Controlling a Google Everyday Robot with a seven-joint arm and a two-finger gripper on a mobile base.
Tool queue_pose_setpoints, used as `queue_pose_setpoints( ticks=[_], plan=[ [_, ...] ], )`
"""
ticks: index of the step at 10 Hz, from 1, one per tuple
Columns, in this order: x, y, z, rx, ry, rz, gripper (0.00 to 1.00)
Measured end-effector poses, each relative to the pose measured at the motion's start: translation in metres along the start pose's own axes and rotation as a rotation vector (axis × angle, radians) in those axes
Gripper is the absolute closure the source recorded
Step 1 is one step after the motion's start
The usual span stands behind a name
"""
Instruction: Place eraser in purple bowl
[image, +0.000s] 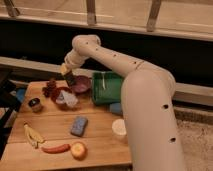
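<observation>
Already I have the eraser lifted clear of the desk, hanging just above the near rim of the purple bowl, so the pick looks done and only lowering and release remain. My tool is clamped tight on the eraser.
</observation>
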Motion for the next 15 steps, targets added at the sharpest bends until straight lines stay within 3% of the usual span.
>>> queue_pose_setpoints(
  ticks=[2, 6, 8, 10, 15],
  plan=[
    [0.000, -0.006, 0.007, -0.013, -0.023, 0.035, 1.00],
    [-0.015, -0.061, 0.014, -0.028, -0.100, 0.132, 1.00],
    [-0.014, -0.077, 0.018, -0.032, -0.114, 0.177, 0.98],
    [-0.011, -0.082, 0.028, -0.054, -0.115, 0.211, 0.83],
    [-0.005, -0.087, 0.051, -0.127, -0.125, 0.261, 0.32]
  ],
)
